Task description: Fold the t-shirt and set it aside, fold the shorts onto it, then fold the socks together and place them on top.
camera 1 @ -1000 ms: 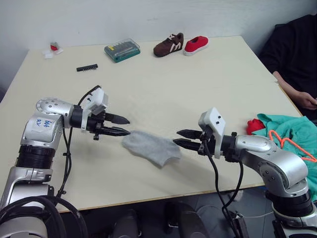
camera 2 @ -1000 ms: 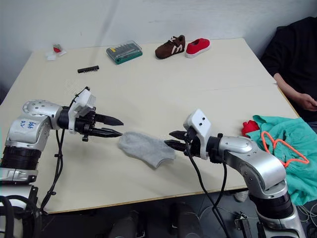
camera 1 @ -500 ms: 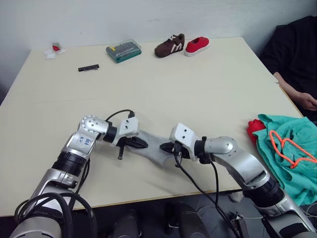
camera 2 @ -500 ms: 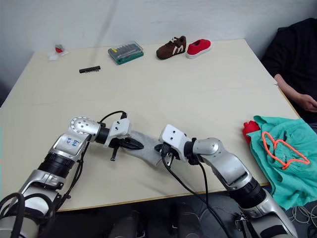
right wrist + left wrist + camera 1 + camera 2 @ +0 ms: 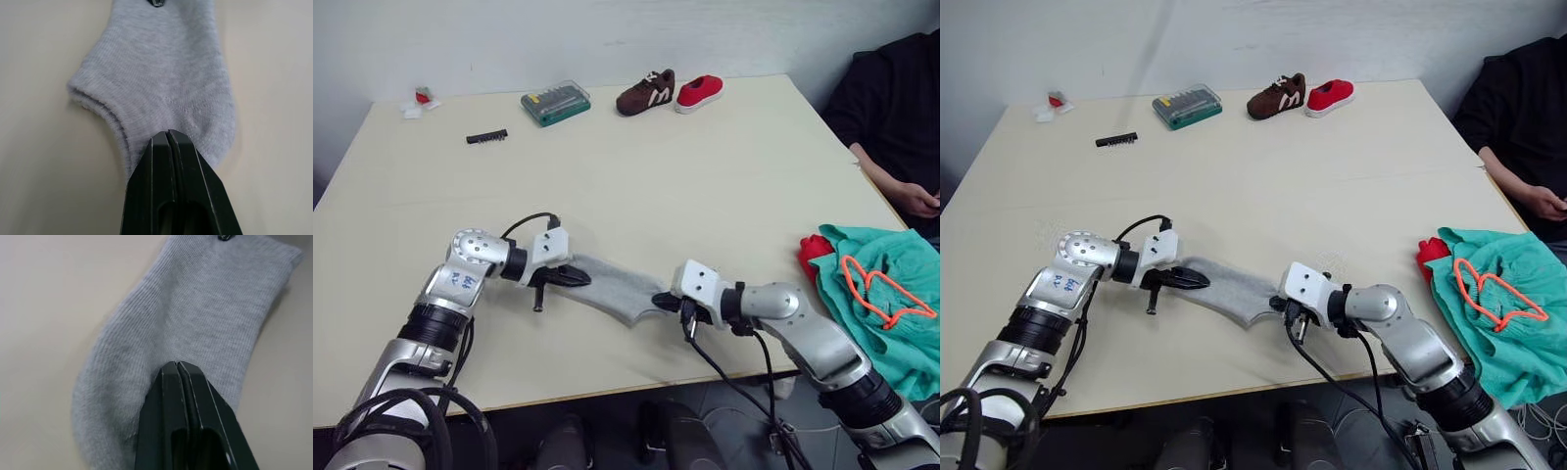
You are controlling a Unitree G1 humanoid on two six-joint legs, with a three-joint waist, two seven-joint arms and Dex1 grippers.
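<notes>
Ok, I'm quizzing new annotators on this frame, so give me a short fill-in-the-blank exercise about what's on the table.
1. Both grippers are shut on the grey ____.
2. The left gripper and the right gripper hold it at ____ ends.
3. The orange drawstring lies on the ____ shorts.
4. Beside the brown shoe at the table's far edge stands a ____ shoe.

Missing words: sock; opposite; teal-green; red

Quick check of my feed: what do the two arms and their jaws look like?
Both arms are silver-grey metal with black joints and loose black cables. Each wrist carries a white housing; the left gripper and right gripper have tapered black jaws. The left arm bears a blue-marked label.
</notes>
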